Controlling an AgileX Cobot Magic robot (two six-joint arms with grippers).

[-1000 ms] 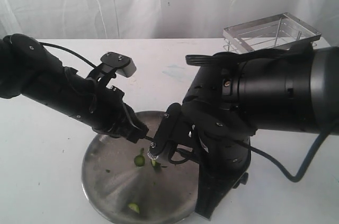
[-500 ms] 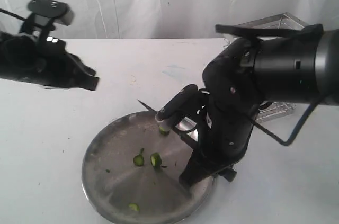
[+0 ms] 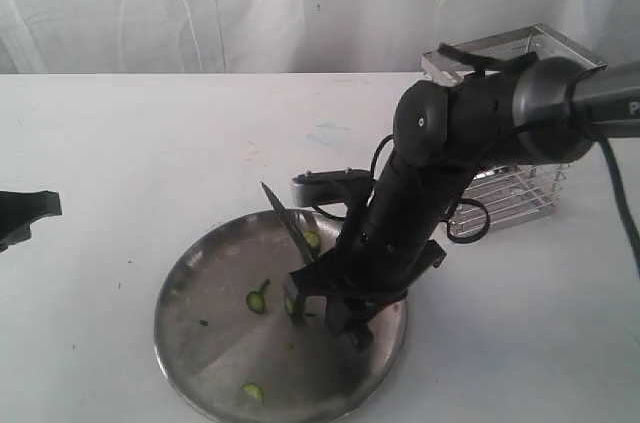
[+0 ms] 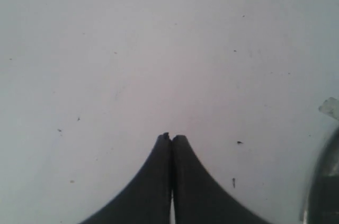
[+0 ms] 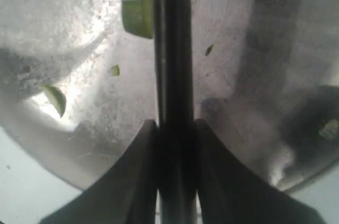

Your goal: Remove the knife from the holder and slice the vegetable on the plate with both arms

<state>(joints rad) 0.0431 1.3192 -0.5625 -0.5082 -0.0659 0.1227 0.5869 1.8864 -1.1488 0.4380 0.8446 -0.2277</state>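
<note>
The black knife [image 3: 285, 218] is held over the silver plate [image 3: 205, 343], its blade tilted with the tip up and to the back left. My right gripper [image 3: 312, 283] is shut on it. In the right wrist view the right gripper [image 5: 175, 123] clamps the knife [image 5: 172, 49] above the plate [image 5: 254, 33]. The dark-green stemmed vegetable piece [image 3: 259, 300] lies mid-plate, with light-green slices [image 3: 312, 239] around it; one slice [image 5: 136, 17] sits beside the blade. My left gripper [image 3: 25, 208] is at the far left edge, and the left gripper [image 4: 171, 137] is shut and empty over the white table.
The chrome wire holder [image 3: 560, 43] stands at the back right, partly behind the right arm. Another slice [image 3: 253, 393] lies near the plate's front rim. The plate's rim [image 4: 323, 181] shows at the edge of the left wrist view.
My left arm has pulled away from the plate to the far left edge. The right arm has turned over the plate, and the knife's blade has come down toward the slices.
</note>
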